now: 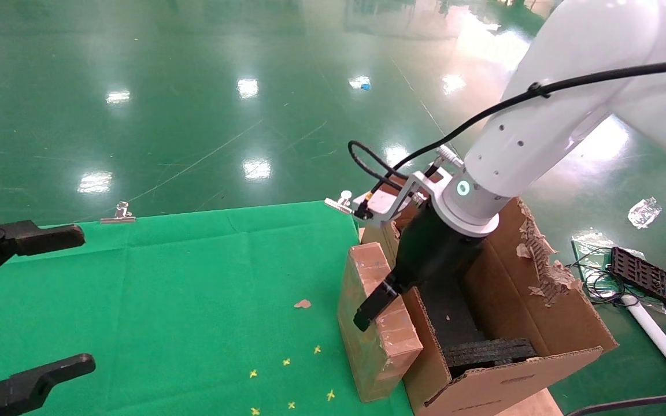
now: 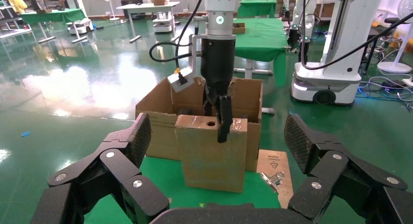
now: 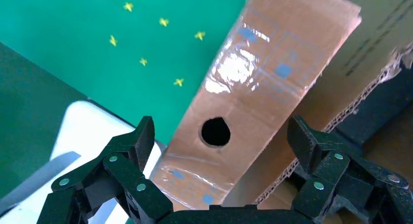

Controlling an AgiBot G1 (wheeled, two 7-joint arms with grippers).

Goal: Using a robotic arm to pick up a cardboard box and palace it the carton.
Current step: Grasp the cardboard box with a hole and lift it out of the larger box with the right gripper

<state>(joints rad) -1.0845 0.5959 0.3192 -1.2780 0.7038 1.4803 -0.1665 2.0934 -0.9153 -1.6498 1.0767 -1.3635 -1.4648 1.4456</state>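
The small cardboard box [image 1: 376, 341] stands upright at the green table's right edge, against the carton's [image 1: 541, 312] near wall. Its taped top face with a round hole shows in the right wrist view [image 3: 263, 73]. The white right arm reaches down over it. My right gripper [image 1: 391, 306] is open and straddles the box's top; one finger [image 1: 374, 306] hangs on the table side and the other is on the carton side. In the right wrist view [image 3: 221, 129] gaps show beside both pads. My left gripper [image 1: 87, 299] is open and empty, far left above the table.
Black foam pieces [image 1: 489, 352] lie inside the carton, whose far flap has a ragged torn edge [image 1: 541, 266]. Binder clips [image 1: 118, 215] hold the green cloth [image 1: 194, 277]. A cardboard scrap [image 1: 303, 303] lies on the cloth. A black tray and cables [image 1: 651, 277] lie on the floor.
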